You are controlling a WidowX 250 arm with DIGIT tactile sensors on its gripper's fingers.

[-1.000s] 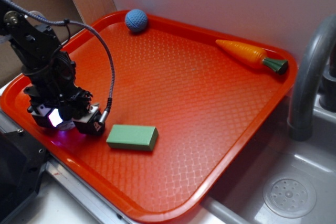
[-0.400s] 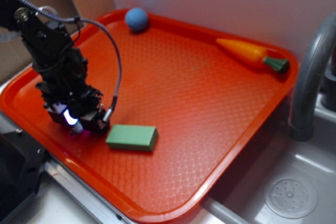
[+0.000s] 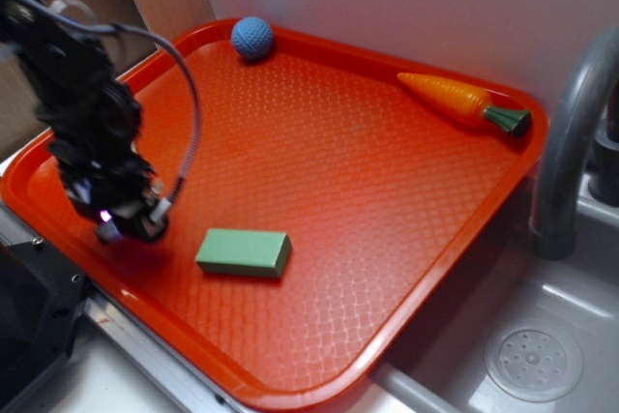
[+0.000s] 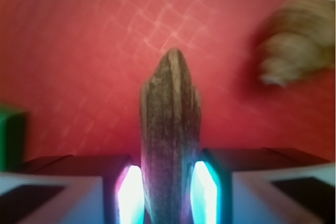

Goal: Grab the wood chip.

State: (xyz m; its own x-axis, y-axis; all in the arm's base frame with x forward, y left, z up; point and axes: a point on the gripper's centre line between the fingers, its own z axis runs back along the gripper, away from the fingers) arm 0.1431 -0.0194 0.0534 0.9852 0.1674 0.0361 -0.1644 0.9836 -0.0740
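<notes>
Wood chip [image 4: 170, 140], a flat elongated sliver of rough brown-grey wood with lengthwise grain and a pointed tip, stands upright between the two glowing pads [image 4: 130, 195] of the black gripper [image 4: 168, 198] in the wrist view. Both pads press its sides, so the gripper is clamped on the chip; pads are translucent, lit pink and cyan. Chip tip points away from the camera over the red plastic tray [image 4: 94, 40], which has an embossed diamond pattern. Whether the chip's lower end touches the tray cannot be told.

Tan knobbly seashell [image 4: 299, 40], blurred, lies on the tray to the upper right of the chip, apart from it. A green edge [image 4: 11, 135] shows at the far left of the wrist view.

Exterior view: black gripper [image 3: 121, 224] hangs low over the tray's near-left corner, with a purple glow at its tip; the chip itself is hidden there. Green rectangular foam-like block [image 3: 244, 251] lies flat near it, not touching. Blue knitted ball [image 3: 252, 38] sits at the far rim [image 3: 319, 43]. Orange plastic carrot with green top [image 3: 462, 102] lies near the far right corner. Grey curved faucet [image 3: 566, 132] and grey sink [image 3: 532, 355] are beside the tray.
</notes>
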